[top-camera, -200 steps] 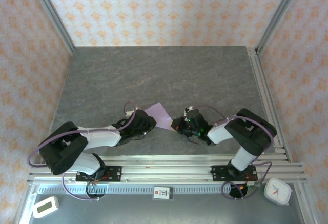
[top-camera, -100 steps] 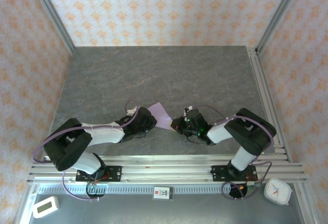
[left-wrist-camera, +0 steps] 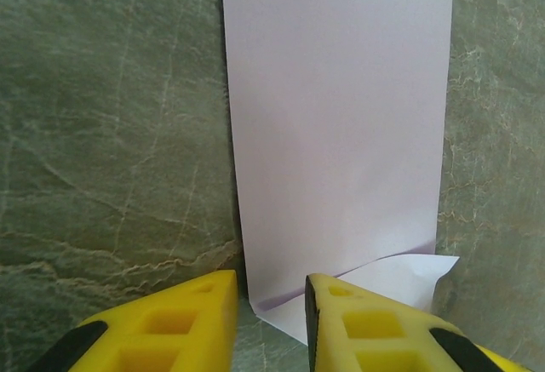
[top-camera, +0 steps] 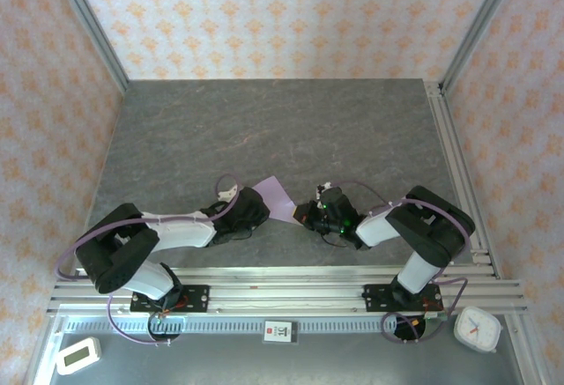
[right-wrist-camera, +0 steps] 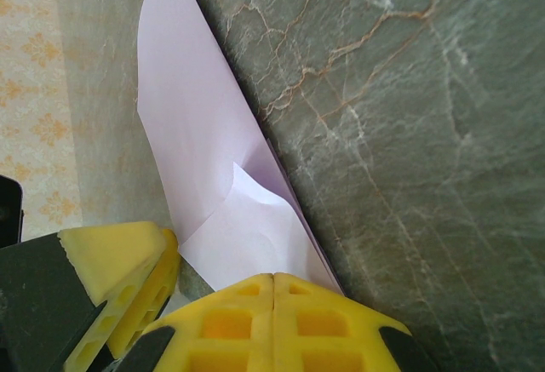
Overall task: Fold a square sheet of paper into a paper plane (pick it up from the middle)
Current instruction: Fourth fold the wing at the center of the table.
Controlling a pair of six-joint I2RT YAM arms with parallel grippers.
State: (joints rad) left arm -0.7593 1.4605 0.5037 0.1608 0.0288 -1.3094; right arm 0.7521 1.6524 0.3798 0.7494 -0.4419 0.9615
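The square sheet of paper (top-camera: pixel 280 196) is pale lilac and lies doubled over into a long rectangle on the dark stone table (top-camera: pixel 291 129), not a pointed plane. In the left wrist view the sheet (left-wrist-camera: pixel 336 117) stretches away from my left gripper (left-wrist-camera: pixel 271 304), which is open with the sheet's near corner between its yellow fingers. A flap folded over the near end pokes out at the right. My right gripper (right-wrist-camera: pixel 272 291) is shut on the sheet's (right-wrist-camera: pixel 196 134) near edge. From above, the left gripper (top-camera: pixel 261 212) and right gripper (top-camera: pixel 305 215) flank the paper's near end.
An aluminium rail (top-camera: pixel 291 292) runs along the near edge and another one (top-camera: pixel 454 165) along the right side. A white timer (top-camera: pixel 77 354) sits at the bottom left, a small clock (top-camera: pixel 477 329) at the bottom right. Wallpapered walls enclose the table.
My left gripper has closed a little at the paper's near corner. The right arm and the paper have stayed put.
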